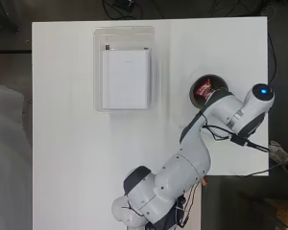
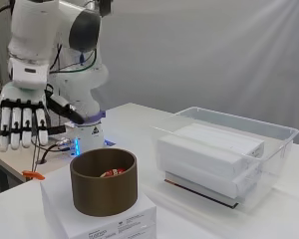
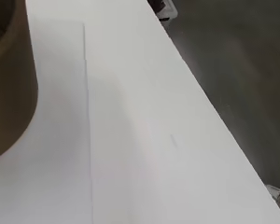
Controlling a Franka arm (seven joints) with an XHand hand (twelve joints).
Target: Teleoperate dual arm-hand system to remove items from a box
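The hand (image 2: 21, 122) hangs above the table's edge with its fingers straight and pointing down, holding nothing. Beside it a brown round tub (image 2: 104, 181) stands on a white box (image 2: 114, 219), with a red packet (image 2: 112, 172) inside. Well apart, a clear bin (image 2: 269, 132) holds white boxes (image 2: 209, 149).

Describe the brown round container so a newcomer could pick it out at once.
Start from the white table and find the clear plastic bin holding a white box. Apart from that bin, a flat white box lies on the table, and the brown container stands on it. It is the only round, brown, open-topped thing there, with something red inside.
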